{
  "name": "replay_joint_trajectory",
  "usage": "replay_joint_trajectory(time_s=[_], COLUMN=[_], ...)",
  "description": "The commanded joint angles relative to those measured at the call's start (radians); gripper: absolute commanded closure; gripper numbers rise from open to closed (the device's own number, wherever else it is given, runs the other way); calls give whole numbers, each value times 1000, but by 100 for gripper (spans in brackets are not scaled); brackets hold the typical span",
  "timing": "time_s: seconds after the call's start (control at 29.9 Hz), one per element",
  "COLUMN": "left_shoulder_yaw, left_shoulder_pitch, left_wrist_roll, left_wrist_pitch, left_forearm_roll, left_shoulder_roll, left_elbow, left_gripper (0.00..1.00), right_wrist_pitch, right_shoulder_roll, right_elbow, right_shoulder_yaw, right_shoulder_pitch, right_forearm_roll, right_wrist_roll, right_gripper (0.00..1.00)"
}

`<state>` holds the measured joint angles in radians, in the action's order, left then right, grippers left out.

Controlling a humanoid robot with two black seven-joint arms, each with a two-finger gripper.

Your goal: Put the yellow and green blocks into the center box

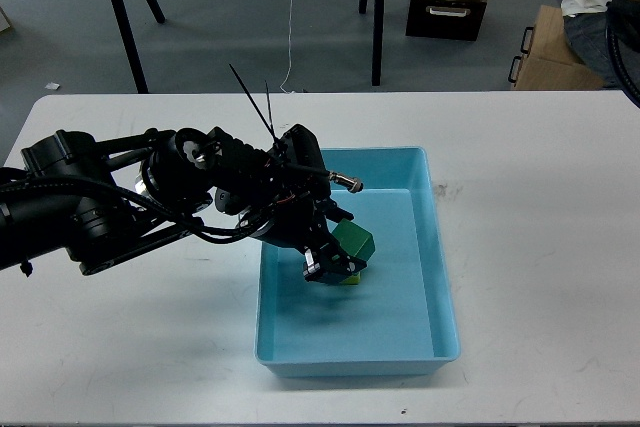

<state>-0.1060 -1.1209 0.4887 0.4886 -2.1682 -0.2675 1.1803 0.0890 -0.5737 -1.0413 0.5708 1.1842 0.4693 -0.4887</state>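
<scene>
A light blue box (440, 277) stands in the middle of the white table. My left gripper (334, 259) reaches down into it, shut on a green block (353, 245). The green block is tilted and sits low in the box, right over the yellow block (350, 278), of which only a sliver shows beneath it. I cannot tell whether the green block touches the yellow one. My right gripper is not in view.
The white table (540, 217) runs to the right of the box. Behind the table are tripod legs (125, 22), a black case (446, 15) and a cardboard box (548, 47) on the floor.
</scene>
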Motion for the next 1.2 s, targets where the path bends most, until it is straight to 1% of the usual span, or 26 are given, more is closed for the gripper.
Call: replay_joint_trajectory(time_s=[0.0, 0.1, 0.2, 0.43, 0.53, 0.63, 0.7, 0.8, 0.87, 0.97, 1.04, 1.1, 1.17], left_shoulder_yaw=[-3, -12, -12, -21, -46, -89, -151, -233, -309, -541, -714, -835, -909], left_shoulder_pitch=[1, 1, 1, -7, -11, -17, -17, 10, 64, 205, 294, 351, 389], left_wrist_roll=[0, 0, 0, 0, 0, 0, 0, 0, 0, 0, 0, 0, 0], left_wrist_pitch=[0, 0, 0, 0, 0, 0, 0, 0, 0, 0, 0, 0, 0], left_forearm_roll=[5, 13, 21, 31, 111, 211, 258, 317, 344, 419, 506, 620, 752], left_shoulder_roll=[-2, -2, -2, -16, -44, -79, -108, -156, -167, -185, -177, -170, -160], left_elbow=[1, 1, 1, 15, 25, 67, 76, 72, 59, 27, -14, -53, -68], left_gripper=[19, 4, 1, 0, 0, 0, 0, 0, 0, 1, 1, 1, 1], right_wrist_pitch=[0, 0, 0, 0, -5, -9, -9, -9, -5, -8, -9, -12, -17], right_shoulder_roll=[1, 1, 1, 1, 1, 15, 27, 83, 110, 135, 167, 210, 241], right_elbow=[0, 0, 0, 0, -5, -16, -13, -2, 1, 3, 3, 7, 39], right_shoulder_yaw=[0, 0, 0, -2, -9, -14, -22, -8, 4, 18, 20, 29, 35], right_shoulder_pitch=[0, 0, 0, -2, -3, -9, -24, -49, -54, -67, -81, -86, -89], right_forearm_roll=[0, 2, 0, 0, 2, 3, 3, 3, 2, -18, -85, -199, -312], right_wrist_roll=[0, 0, 0, 0, 0, 0, 0, 0, 0, 0, 2, 28, 64], right_gripper=[1, 1, 1, 1, 1, 1, 1, 1, 1, 1, 1, 1, 1])
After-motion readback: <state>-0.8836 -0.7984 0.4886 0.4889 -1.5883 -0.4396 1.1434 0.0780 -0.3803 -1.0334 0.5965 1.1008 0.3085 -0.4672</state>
